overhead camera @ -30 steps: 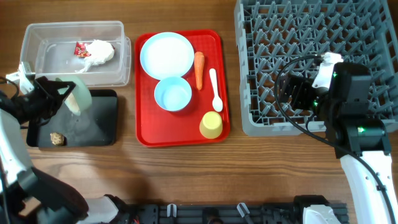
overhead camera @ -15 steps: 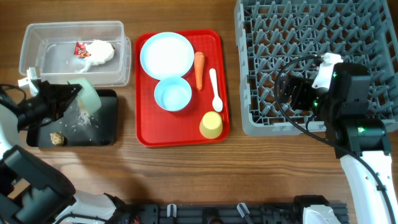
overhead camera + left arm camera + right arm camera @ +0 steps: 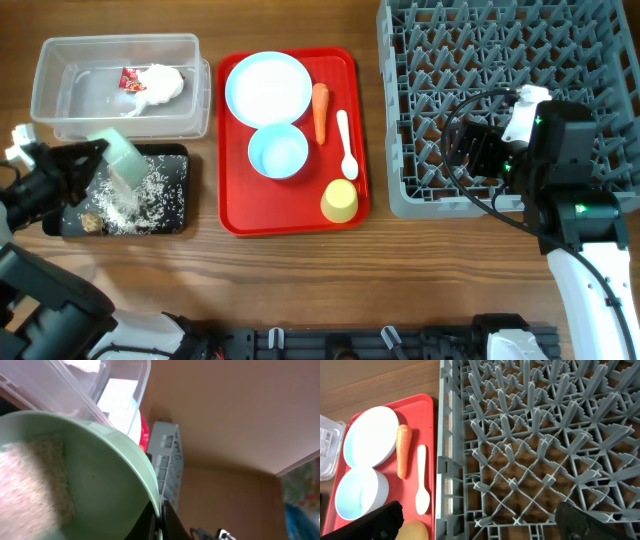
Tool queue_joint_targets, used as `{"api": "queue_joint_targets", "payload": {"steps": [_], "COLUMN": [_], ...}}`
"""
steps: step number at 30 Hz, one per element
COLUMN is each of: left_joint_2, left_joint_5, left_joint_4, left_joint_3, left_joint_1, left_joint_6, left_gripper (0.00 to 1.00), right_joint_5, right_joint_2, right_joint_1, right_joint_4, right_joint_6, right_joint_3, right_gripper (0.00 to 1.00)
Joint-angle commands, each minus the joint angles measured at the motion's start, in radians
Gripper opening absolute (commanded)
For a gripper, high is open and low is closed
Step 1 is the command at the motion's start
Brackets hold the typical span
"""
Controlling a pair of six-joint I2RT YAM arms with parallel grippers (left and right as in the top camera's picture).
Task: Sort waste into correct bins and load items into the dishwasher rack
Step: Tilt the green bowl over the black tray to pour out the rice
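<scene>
The grey rack (image 3: 500, 40) lay under the right gripper (image 3: 470, 148), whose fingers were spread wide and held nothing. The red tray (image 3: 232, 215) sat between the two grippers. Directly below the left gripper (image 3: 92, 158) was a black bin (image 3: 178, 150) strewn with rice (image 3: 150, 195). That gripper pinched the rim of a green bowl (image 3: 122, 162), tipped over the bin. The bowl looked stiff, light and smooth, so a rim pinch might slip. A mass of rice was pouring out of it.
</scene>
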Motion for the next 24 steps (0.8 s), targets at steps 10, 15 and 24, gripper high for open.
{"api": "queue_joint_targets", "payload": {"steps": [10,15,24], "left_joint_2": [0.005,0.005,0.008], "left_joint_5": [0.205,0.256,0.254], "left_joint_4": [-0.006,-0.007,0.039], "left_joint_3": [0.016,0.016,0.016], "left_joint_1": [0.066,0.066,0.066], "left_joint_6": [0.016,0.008,0.004], "left_gripper": [0.04,0.04,0.04], "right_joint_5": [-0.004,-0.004,-0.004], "right_joint_2": [0.01,0.01,0.01], "right_joint_1": [0.0,0.0,0.0], "right_joint_4": [0.0,-0.001,0.0], "right_joint_6": [0.011,0.011,0.011], "right_joint_3": [0.018,0.018,0.018], "right_gripper": [0.99,1.0,1.0]}}
